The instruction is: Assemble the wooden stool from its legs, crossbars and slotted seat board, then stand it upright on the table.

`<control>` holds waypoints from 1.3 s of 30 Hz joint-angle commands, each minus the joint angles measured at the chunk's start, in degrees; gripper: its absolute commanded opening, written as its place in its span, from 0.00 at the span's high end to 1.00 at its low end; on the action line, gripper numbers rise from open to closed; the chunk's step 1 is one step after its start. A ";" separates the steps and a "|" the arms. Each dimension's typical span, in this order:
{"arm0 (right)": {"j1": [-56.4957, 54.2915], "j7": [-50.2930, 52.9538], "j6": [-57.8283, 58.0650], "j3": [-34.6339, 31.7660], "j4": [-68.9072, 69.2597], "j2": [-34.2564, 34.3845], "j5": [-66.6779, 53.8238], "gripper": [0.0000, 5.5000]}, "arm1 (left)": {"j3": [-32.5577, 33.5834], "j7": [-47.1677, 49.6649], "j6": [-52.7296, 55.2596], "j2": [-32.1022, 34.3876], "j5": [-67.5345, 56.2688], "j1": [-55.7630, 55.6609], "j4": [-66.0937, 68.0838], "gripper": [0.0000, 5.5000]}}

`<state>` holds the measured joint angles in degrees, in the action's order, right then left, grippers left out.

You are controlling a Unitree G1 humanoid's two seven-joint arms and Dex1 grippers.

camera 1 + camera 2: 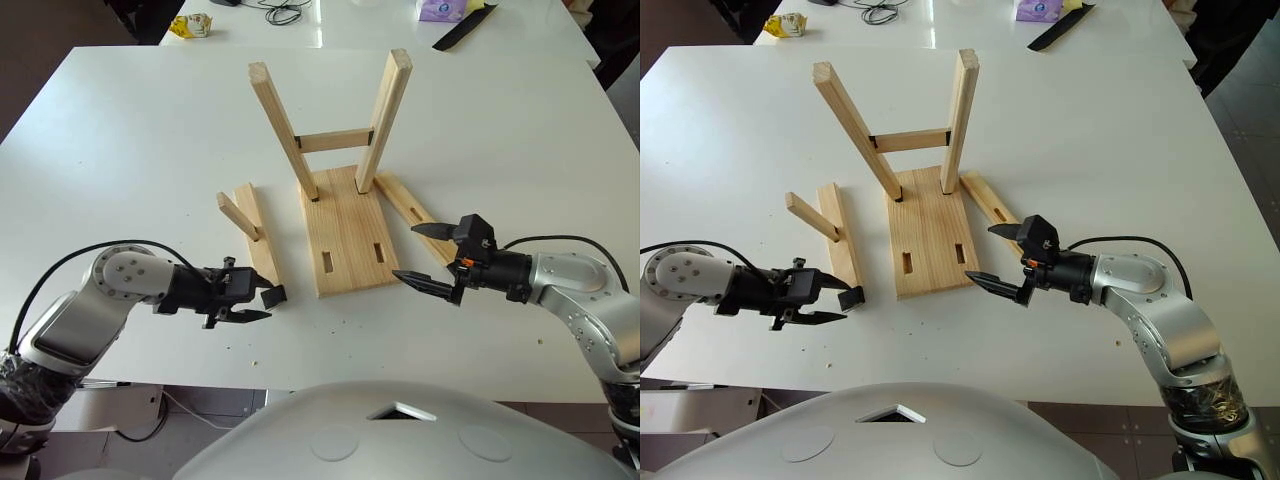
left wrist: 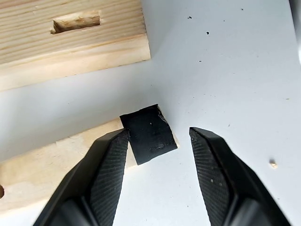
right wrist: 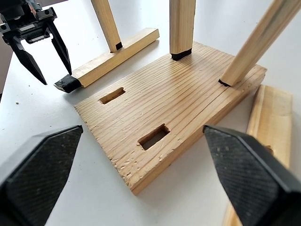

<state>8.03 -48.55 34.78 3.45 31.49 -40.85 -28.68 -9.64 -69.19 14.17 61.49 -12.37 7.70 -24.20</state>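
the seat board [image 1: 345, 235] lies flat on the counter [image 1: 120, 130]. the left gripper [image 1: 268, 304] is open around the black tip of a loose leg [image 1: 255, 230] beside it; the right gripper [image 1: 406, 251] is wide open, empty. gripping so near the tip may let the leg twist out.

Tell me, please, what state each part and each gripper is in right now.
Seat board: lying flat, near slots empty.
Leg pair with crossbar: standing in the far slots.
Left loose leg: lying flat on table, crossbar fitted in it, not attached to seat.
Right loose leg: lying flat, unattached.
Left gripper: open, fingers straddling left loose leg's black end.
Right gripper: open, holding nothing.
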 commanded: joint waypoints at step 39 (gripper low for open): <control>9.93 2.67 0.49 -5.25 6.85 -2.83 -1.31 0.14 | 36.49 99.83 66.58 -32.54 -81.42 2.84 -16.70 0.27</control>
<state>17.52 -46.25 34.53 -1.05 37.54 -43.24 -29.27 31.00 19.22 89.16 20.89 -80.46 7.97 -44.30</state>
